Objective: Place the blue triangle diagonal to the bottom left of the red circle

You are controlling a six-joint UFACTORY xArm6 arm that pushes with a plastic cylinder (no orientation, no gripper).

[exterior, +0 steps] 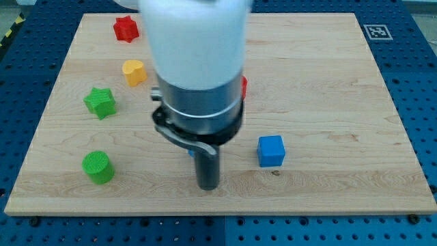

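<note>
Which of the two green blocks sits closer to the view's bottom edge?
The green cylinder, round-topped, at the view's lower left. The green star lies above it, higher up the board.

Pale wooden board (pixel 328 82), blue cube (pixel 271 151), green star (pixel 100 102).

**Setting: robotics lab bench**

The scene was a lab test rig. A pale wooden board (pixel 328 82) lay on a blue perforated metal bench (pixel 420 82) with a regular grid of holes, visible on all sides of my tip (pixel 208 187). A black-and-white fiducial marker (pixel 375 31) was printed at the board's corner, up and to the right of my tip. Yellow-black hazard tape (pixel 8 34) ran far to the upper left.
</note>
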